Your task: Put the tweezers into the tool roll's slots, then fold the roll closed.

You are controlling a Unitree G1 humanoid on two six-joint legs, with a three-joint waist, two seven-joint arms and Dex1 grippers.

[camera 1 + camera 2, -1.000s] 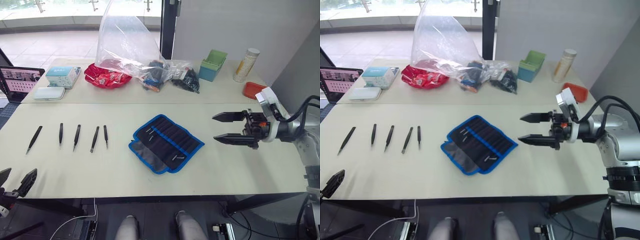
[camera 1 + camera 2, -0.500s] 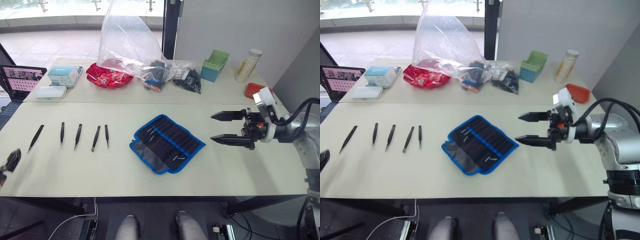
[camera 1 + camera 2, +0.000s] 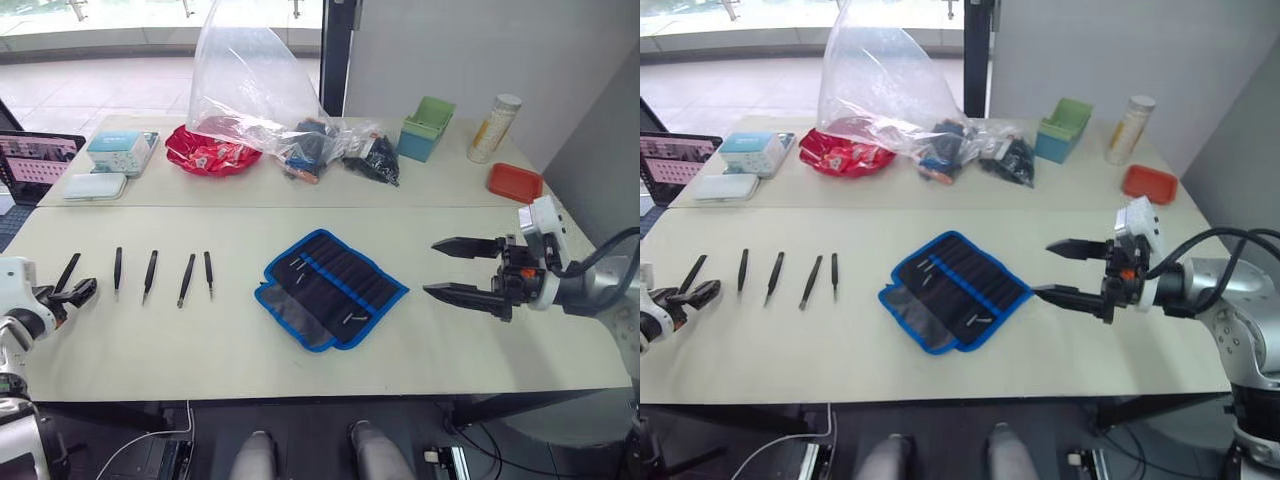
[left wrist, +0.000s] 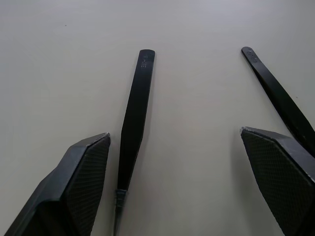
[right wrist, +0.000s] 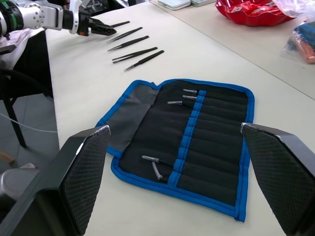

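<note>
now five slim black tweezers [image 3: 150, 277] lie in a row left of the open tool roll [image 3: 332, 288]; the left gripper [image 4: 177, 147], fingers spread, straddles the leftmost. likely light, stiff and slippery, best pinched mid-shaft. the right gripper [image 3: 462, 269] hangs open beside the soft roll.

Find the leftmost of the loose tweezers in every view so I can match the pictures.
Left eye view: leftmost tweezers, tilted, at the row's left end on the table's left side.
Right eye view: same place, at the far left.
Left wrist view: most likely the piece lying between the open fingers.
Right wrist view: far across the table beyond the tool roll, at the row's end.
Shared landmark: the left gripper, right beside it.
</note>
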